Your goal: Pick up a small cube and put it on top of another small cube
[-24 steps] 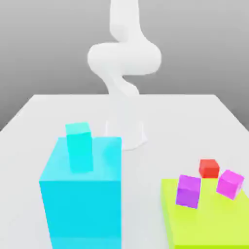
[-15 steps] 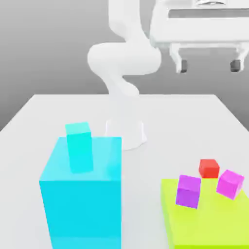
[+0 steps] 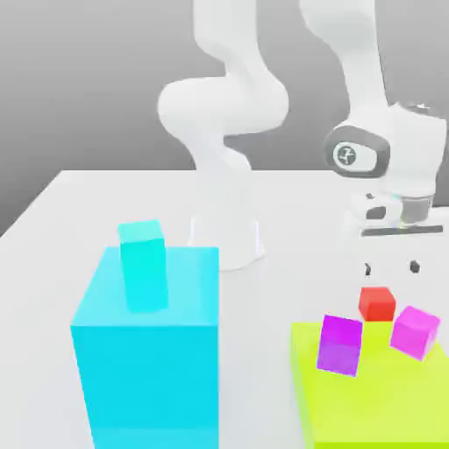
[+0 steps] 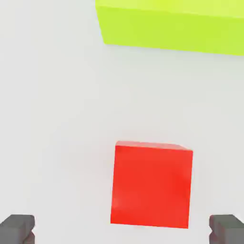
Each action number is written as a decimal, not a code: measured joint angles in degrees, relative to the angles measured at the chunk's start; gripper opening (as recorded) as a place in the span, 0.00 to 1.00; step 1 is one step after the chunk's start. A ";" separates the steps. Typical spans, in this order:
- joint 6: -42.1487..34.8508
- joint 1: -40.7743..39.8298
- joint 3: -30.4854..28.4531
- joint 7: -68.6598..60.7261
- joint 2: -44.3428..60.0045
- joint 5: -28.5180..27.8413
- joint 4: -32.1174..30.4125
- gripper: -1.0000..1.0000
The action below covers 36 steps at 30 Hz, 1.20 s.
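Red cube [image 3: 377, 302]: you will find it resting on the white table [image 3: 53, 228], just behind the far edge of the lime-green slab [image 3: 368, 403]. In the hand view the red cube [image 4: 151, 184] sits between the two dark fingertips, nearer the one on the picture's right, with bare table on both sides of it.

Pink-magenta cube [image 3: 415, 331]: it sits on the slab toward the exterior view's right, turned at an angle, close to the red cube, on the near side of it.

Gripper [image 3: 391, 265]: it hangs directly above the red cube, pointing straight down, with a clear gap of air under the tips. Its fingers [image 4: 17, 228] are spread wide, wider than the cube, and touch nothing.

Violet-purple cube [image 3: 340, 344]: on the same slab, just to the exterior view's left of the pink-magenta cube; whether the two touch, you cannot tell.

Slab in hand view: the lime-green slab [image 4: 171, 26] lies apart from the red cube across a stretch of table.

Large cyan block [image 3: 149, 351]: it stands on the table at the exterior view's left, well apart from the slab.

Small cyan block [image 3: 144, 263]: upright on top of the large one.

Arm [image 3: 224, 105]: its white base stands on the table's far middle.
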 joint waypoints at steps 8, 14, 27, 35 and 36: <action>5.14 10.96 -15.20 13.21 8.18 -17.57 2.46 0.50; 8.66 20.22 -26.29 18.55 12.83 -24.78 3.50 0.00; 4.33 9.98 -13.05 9.71 6.38 -12.79 1.88 0.00; -0.83 5.67 -4.30 -3.57 -1.79 4.95 -0.62 0.00; -1.47 5.86 -4.09 -4.82 -2.70 6.57 -0.94 0.00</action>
